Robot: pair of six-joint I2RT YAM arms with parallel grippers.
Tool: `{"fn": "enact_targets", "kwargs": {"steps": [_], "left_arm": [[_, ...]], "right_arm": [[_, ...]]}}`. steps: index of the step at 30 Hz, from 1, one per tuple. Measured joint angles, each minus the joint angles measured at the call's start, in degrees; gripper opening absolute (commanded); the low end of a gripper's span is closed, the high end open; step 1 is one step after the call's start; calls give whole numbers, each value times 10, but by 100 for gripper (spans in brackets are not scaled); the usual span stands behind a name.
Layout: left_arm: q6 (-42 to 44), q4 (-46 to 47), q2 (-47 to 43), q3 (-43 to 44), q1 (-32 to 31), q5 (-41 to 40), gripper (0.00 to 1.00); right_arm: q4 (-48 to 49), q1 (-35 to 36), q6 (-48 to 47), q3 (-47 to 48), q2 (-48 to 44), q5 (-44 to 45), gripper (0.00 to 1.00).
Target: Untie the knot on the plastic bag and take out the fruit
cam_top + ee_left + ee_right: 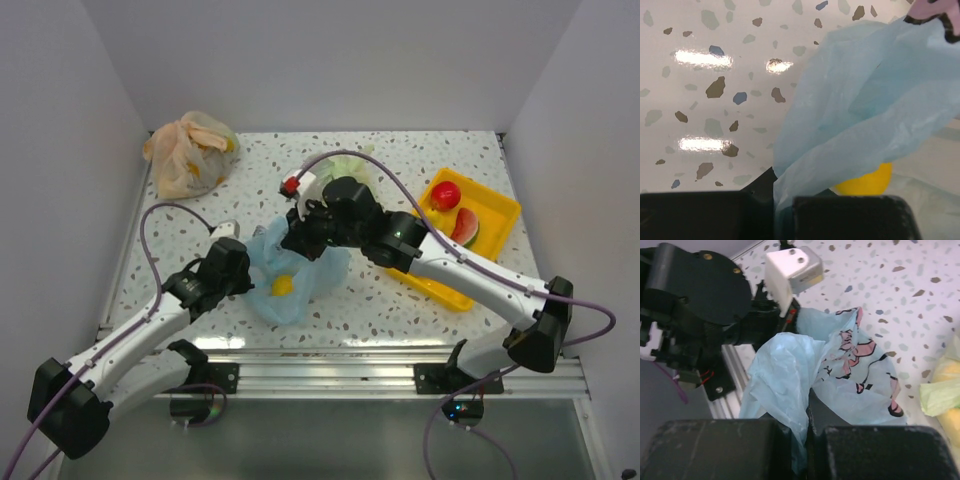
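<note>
The light blue plastic bag (300, 280) lies crumpled on the table between the two arms. A yellow fruit (282, 286) shows through its plastic. My left gripper (247, 268) is shut on the bag's left edge; in the left wrist view the film (865, 100) runs down between the jaws (782, 212), with the yellow fruit (865, 182) just behind. From the right, my right gripper (300, 238) is shut on another fold of the bag (785, 375), which is pinched between its jaws (807, 445) beside the pink printed patch (860, 355). No tied knot shows in any view.
A yellow tray (497, 203) at the right holds a red apple (446, 195) and a watermelon slice (466, 227). An orange bag (190, 155) sits at the back left. Behind the right arm lies a pale green bag (345, 165). An aluminium rail (330, 370) lines the near edge.
</note>
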Motion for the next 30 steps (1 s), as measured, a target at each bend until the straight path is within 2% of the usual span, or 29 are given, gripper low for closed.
{"fn": "enact_targets", "kwargs": {"steps": [7,11,15,16,18,19,20,30], "left_arm": [[-6,-2,-7,0,0,-9,0],[-7,-5,-18,0,0,-15,0],[-6,-17,-26,2,0,-26,0],[-5,-21,-26,4,0,-28,0],[-4,-27,-26,11,0,-31,0],[-4,-28,-26,15,0,-31,0],[-4,-28,-27,18,0,-32,0],[-4,-32,-27,21,0,-31,0]], "right_arm": [[31,-28,-3,-110,-1,87,0],[49,-76,11,-175,25,119,5],[55,-127,34,-200,54,160,46],[55,-133,35,-200,58,168,66],[43,-135,35,-191,59,178,82],[39,-133,33,-183,58,179,96],[35,-131,33,-173,56,180,99],[2,-89,18,-79,-68,193,99]]}}
